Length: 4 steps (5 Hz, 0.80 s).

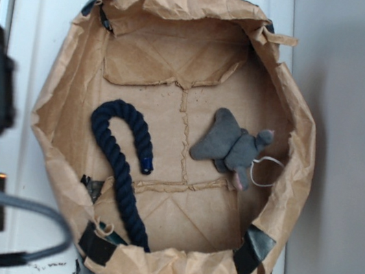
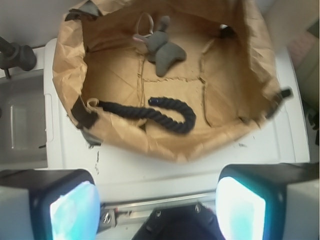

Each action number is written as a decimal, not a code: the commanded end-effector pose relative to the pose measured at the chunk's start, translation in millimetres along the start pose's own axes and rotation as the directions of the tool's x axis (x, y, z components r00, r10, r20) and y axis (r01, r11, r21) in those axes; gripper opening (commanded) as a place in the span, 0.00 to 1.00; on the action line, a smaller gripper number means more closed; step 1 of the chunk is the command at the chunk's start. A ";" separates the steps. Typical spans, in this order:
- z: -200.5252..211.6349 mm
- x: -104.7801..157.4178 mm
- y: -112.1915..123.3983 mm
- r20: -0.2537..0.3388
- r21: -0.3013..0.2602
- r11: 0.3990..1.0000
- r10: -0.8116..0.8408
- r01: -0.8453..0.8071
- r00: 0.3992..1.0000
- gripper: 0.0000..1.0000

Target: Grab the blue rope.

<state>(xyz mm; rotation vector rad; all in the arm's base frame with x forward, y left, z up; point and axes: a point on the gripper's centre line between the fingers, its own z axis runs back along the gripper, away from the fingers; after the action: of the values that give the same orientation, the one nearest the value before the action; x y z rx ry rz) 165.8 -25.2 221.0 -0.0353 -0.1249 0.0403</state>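
My gripper (image 2: pixel 157 202) fills the bottom of the wrist view, its two pale, glossy pads (image 2: pixel 72 210) spread wide apart with nothing between them, over a smooth white surface (image 2: pixel 165 170). Just beyond sits a crumpled brown paper basin (image 2: pixel 165 145), its rim rolled and creased, patched at the edges with black tape (image 2: pixel 84 117). Inside, nearest me, lies the blue rope (image 2: pixel 160 114): a thick, dark navy twisted cord, bent like a cane. Its long straight run reaches toward the taped rim, while the other end hooks round and finishes in what looks like a brighter blue cap (image 1: pixel 146 167), though that tip is small and soft in both views. The rope rests flat on the wrinkled paper floor. Farther in, well apart from it, lies a grey plush toy (image 2: pixel 165 50), matte and felt-like, with a thin pale loop (image 2: pixel 145 25) at one end.
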 end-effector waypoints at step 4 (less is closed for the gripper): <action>-40.7 52.1 5.0 -0.020 -0.184 0.943 -0.284 0.276 0.959 1.00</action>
<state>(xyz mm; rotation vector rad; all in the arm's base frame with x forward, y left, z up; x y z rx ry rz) 218.4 -20.0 173.6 -0.2084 -0.0309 -0.2619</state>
